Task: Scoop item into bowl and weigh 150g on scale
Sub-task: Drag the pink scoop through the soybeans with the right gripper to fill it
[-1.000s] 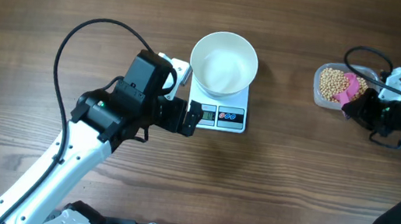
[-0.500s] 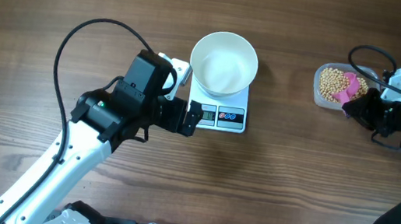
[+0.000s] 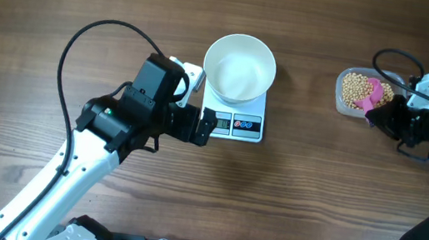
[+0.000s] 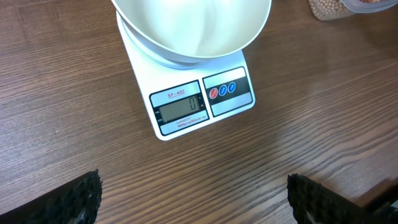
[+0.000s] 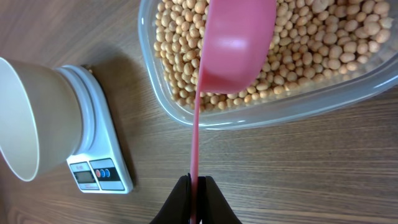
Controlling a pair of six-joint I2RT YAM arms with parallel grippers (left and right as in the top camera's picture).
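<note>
scoop (image 5: 236, 43) in right hand (image 5: 196, 185) hangs over beans (image 5: 323, 31).

Mid-table (image 3: 288, 198): bowl (image 3: 239, 67) on scale (image 3: 245, 126), left gripper (image 3: 207, 127) just beside scale's left front corner; well apart to the right, tub (image 3: 340, 91) holding beans (image 3: 355, 88), scoop (image 3: 378, 92) over beans, handle in right gripper (image 3: 377, 115) at tub's near side.

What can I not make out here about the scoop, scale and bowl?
Right wrist view: the pink scoop shows its outer side, so its inside is hidden.
Overhead view: the scale display digits are too small to read.
Left wrist view: the far rim of the bowl is cut off by the top edge.
Right wrist view: the top edge cuts off the far side of the clear tub.
</note>
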